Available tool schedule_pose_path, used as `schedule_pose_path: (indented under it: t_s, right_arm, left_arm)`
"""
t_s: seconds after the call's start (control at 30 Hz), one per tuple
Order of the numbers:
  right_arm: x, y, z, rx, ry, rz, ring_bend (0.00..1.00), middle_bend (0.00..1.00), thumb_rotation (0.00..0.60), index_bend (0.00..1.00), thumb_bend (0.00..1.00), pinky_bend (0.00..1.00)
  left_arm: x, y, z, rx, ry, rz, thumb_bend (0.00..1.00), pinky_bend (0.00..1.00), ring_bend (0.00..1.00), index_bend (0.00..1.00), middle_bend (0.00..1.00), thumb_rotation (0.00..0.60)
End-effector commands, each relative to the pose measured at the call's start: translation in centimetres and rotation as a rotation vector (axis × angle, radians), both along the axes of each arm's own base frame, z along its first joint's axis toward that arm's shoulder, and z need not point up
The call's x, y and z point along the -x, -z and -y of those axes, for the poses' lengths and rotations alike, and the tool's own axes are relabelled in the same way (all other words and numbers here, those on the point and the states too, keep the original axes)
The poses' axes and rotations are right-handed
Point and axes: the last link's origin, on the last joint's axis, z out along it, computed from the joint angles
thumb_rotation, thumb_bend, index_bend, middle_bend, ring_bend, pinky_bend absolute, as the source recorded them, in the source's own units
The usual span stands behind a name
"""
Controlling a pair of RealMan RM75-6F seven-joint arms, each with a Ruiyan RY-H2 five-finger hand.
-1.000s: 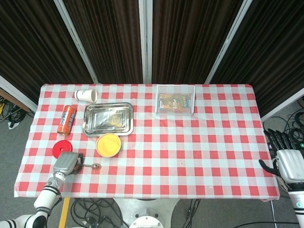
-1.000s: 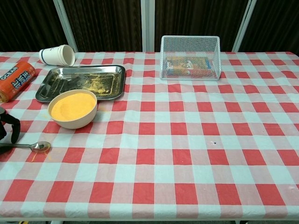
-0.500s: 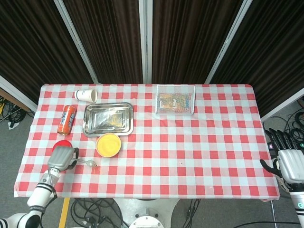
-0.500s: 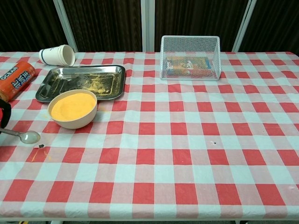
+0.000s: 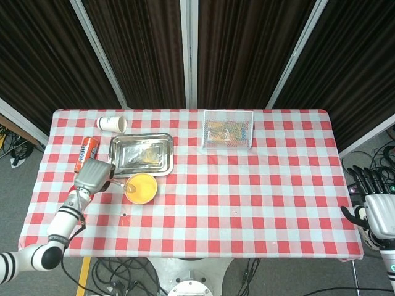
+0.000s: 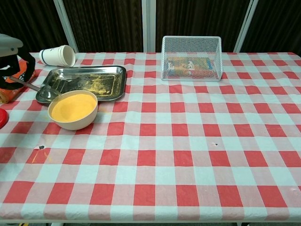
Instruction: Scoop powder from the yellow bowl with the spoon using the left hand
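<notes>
Left hand grips the spoon beside the yellow bowl.
Orange powder fills that bowl at frame left; the spoon's head hovers at its far-left rim, before the metal tray.

left hand & orange can cut off at frame edge.

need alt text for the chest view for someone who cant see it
At the far left, the robot's left hand holds a metal spoon just above the rim of a yellow bowl of orange powder on a red-and-white checked table. Behind the bowl lie a powder-dusted steel tray, a tipped paper cup and a white mesh basket.
</notes>
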Motion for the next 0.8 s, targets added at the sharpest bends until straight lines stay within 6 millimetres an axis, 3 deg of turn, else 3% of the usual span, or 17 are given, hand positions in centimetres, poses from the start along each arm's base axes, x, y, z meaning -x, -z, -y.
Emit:
schedule_pose_path:
  t_s: [0.03, 0.3, 0.8]
  right_arm:
    - [-0.1, -0.1, 0.0, 0.001, -0.003, -0.001, 0.00, 0.06, 0.600, 0.00, 0.19, 0.00]
    - [0.1, -0.2, 0.0, 0.002, 0.007, 0.001, 0.00, 0.06, 0.600, 0.00, 0.19, 0.00]
    - [0.3, -0.5, -0.2, 0.013, 0.008, 0.004, 0.00, 0.06, 0.600, 0.00, 0.18, 0.00]
  left_arm:
    - [-1.3, 1.9, -1.6, 0.025, -0.008, -0.014, 0.40, 0.93, 0.94, 0.63, 0.97, 0.600]
    - [-1.8, 3.8, -2.5, 0.048, -0.041, -0.048, 0.40, 0.93, 0.94, 0.62, 0.97, 0.600]
    - [-2.3, 3.8, -1.7, 0.056, -0.032, -0.100, 0.40, 0.93, 0.94, 0.46, 0.96, 0.600]
